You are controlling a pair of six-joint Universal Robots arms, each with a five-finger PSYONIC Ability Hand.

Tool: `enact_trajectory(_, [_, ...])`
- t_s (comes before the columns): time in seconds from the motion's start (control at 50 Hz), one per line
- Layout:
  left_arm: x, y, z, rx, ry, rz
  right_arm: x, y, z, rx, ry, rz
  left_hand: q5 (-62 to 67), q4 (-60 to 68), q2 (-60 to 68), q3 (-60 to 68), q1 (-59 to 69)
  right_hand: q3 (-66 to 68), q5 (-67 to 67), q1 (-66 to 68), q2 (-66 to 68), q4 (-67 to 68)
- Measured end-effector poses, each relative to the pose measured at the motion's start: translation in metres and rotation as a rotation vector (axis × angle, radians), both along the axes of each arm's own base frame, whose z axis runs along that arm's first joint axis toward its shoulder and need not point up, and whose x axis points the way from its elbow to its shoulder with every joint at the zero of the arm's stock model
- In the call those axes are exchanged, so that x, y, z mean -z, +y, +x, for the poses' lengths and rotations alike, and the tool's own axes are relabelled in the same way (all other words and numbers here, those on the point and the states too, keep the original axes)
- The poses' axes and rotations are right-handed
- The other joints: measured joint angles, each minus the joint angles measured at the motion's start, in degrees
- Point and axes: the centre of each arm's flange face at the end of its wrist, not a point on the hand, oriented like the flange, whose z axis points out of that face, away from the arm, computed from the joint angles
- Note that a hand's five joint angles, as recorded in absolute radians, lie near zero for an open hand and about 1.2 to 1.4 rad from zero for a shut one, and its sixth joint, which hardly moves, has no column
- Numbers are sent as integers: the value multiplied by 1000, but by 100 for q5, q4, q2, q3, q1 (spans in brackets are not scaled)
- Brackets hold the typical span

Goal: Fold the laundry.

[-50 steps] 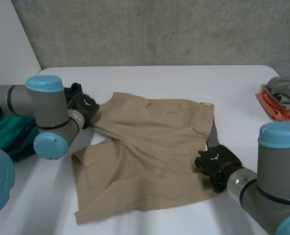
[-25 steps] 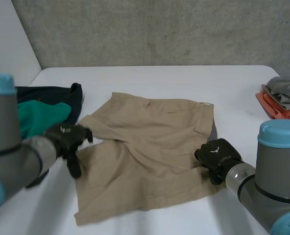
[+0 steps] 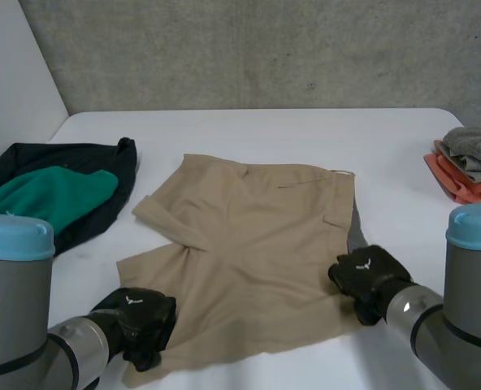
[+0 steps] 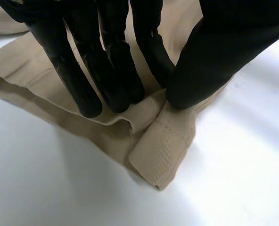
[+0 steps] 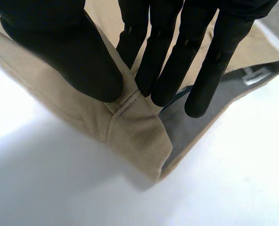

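Observation:
Tan shorts [image 3: 249, 244] lie spread on the white table [image 3: 305, 134], the far left leg hem folded over. My left hand [image 3: 136, 323] is at the near left corner of the shorts; in the left wrist view the fingers [image 4: 106, 75] and thumb pinch a raised fold of the tan hem [image 4: 160, 141]. My right hand [image 3: 366, 276] is at the near right corner by the waistband; there the fingers [image 5: 172, 61] and thumb pinch the tan edge [image 5: 135, 127], with the grey lining [image 5: 196, 122] showing beside it.
A dark garment with a green one [image 3: 49, 195] on it is heaped at the table's left edge. A grey cloth on orange ones [image 3: 472, 162] is stacked at the right edge. Bare table lies beyond the shorts.
My left hand has left the far left leg of the shorts, swung toward me and closed on the near left corner. The right hand keeps its hold at the near right corner.

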Motion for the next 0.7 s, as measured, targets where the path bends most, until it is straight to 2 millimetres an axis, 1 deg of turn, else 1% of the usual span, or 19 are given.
enact_trajectory(0.04, [0,4,1,11,-25,8,1,7,-4,-22,38,27,-1,24,23,27,0,0,0,0,43,0])
enact_trajectory(0.1, [-1,16,5,56,-95,28,3,22,-14,-88,148,92,0,32,24,29,0,0,0,0,49,1])
enact_trajectory(0.2, [-7,31,8,147,-194,46,2,33,-25,-165,253,130,0,34,25,29,0,0,0,0,90,1])
enact_trajectory(0.3, [-16,35,5,208,-238,29,-5,32,-25,-173,258,113,54,34,45,29,9,0,0,0,90,1])
enact_trajectory(0.34, [-22,32,2,218,-241,0,-10,27,-23,-161,236,88,95,35,46,29,40,0,1,0,90,1])
enact_trajectory(0.38, [-27,24,-3,214,-235,-42,-15,19,-20,-145,207,60,99,36,46,29,40,11,0,0,90,1])
enact_trajectory(0.42, [-32,9,-11,196,-218,-111,-21,7,-16,-117,160,15,99,37,47,30,40,24,0,0,90,1])
enact_trajectory(0.46, [-37,-12,-21,169,-193,-192,-27,-8,-10,-86,104,-36,99,37,47,30,40,25,1,0,90,1])
enact_trajectory(0.48, [-39,-25,-26,152,-176,-242,-30,-17,-7,-69,76,-64,99,39,52,39,40,25,0,0,90,1])
enact_trajectory(0.5, [-40,-30,-28,146,-170,-261,-32,-21,-6,-60,61,-78,99,39,52,42,40,25,0,0,90,1])
enact_trajectory(0.52, [-43,-53,-36,121,-142,-342,-35,-35,0,-33,16,-125,99,39,54,51,40,25,0,0,90,1])
enact_trajectory(0.54, [-45,-65,-40,109,-127,-386,-37,-42,2,-21,-3,-147,99,39,55,54,40,25,0,0,90,1])
enact_trajectory(0.56, [-48,-87,-48,88,-100,-466,-38,-56,7,3,-38,-193,99,40,57,55,40,25,0,0,90,1])
enact_trajectory(0.58, [-50,-98,-51,79,-86,-505,-39,-64,10,16,-56,-220,99,40,57,55,40,25,1,0,90,1])
enact_trajectory(0.62, [-53,-127,-61,56,-51,-610,-39,-82,17,46,-92,-282,99,40,57,55,40,25,0,0,90,1])
enact_trajectory(0.64, [-55,-145,-66,44,-31,-673,-39,-91,20,60,-107,-314,99,40,58,55,40,25,0,0,90,1])
enact_trajectory(0.66, [-57,-161,-71,35,-13,-726,-38,-106,25,87,-128,-368,99,41,58,55,40,25,1,0,90,1])
enact_trajectory(0.7, [-56,-184,-79,25,10,-799,-36,-123,31,120,-147,-430,99,41,58,55,40,25,0,0,90,1])
